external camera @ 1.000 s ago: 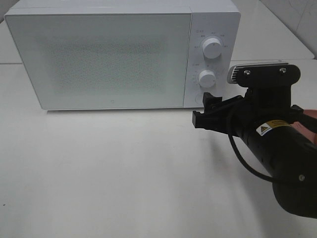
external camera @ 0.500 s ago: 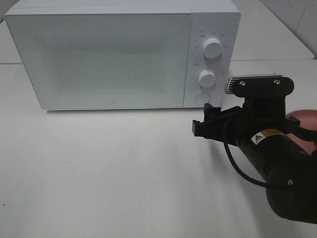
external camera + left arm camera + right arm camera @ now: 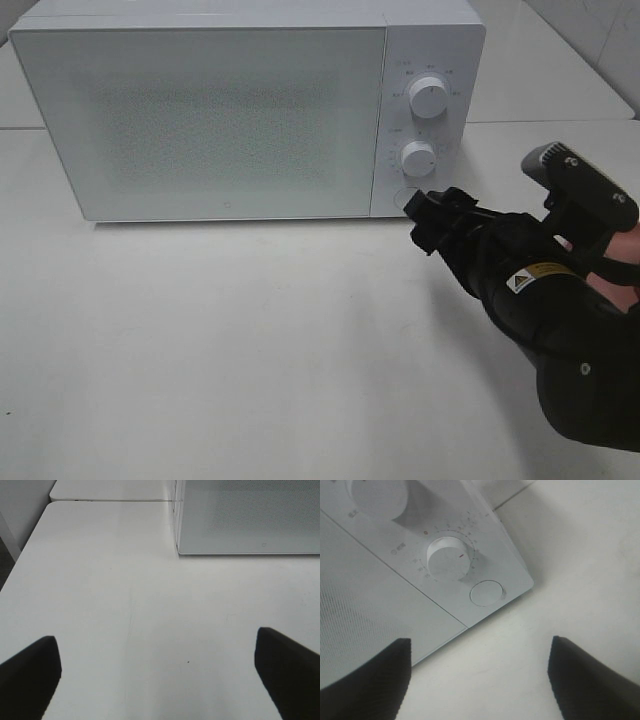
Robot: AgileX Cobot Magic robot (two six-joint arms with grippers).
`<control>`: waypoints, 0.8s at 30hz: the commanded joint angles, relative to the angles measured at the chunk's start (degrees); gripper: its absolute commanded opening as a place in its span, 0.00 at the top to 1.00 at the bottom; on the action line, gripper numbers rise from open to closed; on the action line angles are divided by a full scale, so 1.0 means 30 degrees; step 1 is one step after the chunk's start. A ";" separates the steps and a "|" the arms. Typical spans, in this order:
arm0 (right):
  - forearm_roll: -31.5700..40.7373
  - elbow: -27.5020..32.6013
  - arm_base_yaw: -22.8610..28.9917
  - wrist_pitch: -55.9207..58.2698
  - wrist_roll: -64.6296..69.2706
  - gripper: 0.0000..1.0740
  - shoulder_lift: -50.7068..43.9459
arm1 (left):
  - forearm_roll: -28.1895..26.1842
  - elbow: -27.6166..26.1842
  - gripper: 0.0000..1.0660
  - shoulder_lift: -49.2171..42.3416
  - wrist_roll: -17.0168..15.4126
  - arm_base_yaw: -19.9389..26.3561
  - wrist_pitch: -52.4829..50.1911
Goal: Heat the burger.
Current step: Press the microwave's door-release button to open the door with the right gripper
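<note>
Microwave oven: one white box-shaped microwave oven stands at the back of the white table.
Door: one frosted door, shut flush.
Dials: two round white dials, one above the other on the control panel.
Push button: one round white push button below the lower dial, at the panel's bottom corner.
Arms: one black arm in the high view, on the right; the other shows only in its own wrist view.
Right gripper: the right gripper hovers just beside the push button, its two black fingers spread wide apart, holding nothing.
Left gripper: the left gripper hangs over bare table in front of the door, fingers wide apart and empty.
Burger: shown in none of the three views; its place cannot be told.
Change since half a second ago: the right gripper has moved up towards the push button. The wrist has rolled, so its grey-capped camera housing now tilts to the right. The door stays shut.
</note>
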 commanded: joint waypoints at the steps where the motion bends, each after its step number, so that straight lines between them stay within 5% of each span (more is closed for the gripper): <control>1: -0.0115 0.0019 0.0057 0.0363 0.4545 0.35 -0.0019 | 0.0038 0.0038 0.01 -0.0401 -0.0019 -0.0076 -0.0115; 13: -0.0153 0.0019 0.0057 0.0898 1.4286 0.49 -0.0019 | 0.0038 0.0038 0.01 -0.0401 -0.0019 -0.0076 -0.0115; 24: 0.0095 -0.0153 -0.0019 0.1375 1.6234 0.97 -0.0019 | 0.0038 0.0038 0.01 -0.0401 -0.0019 -0.0076 -0.0115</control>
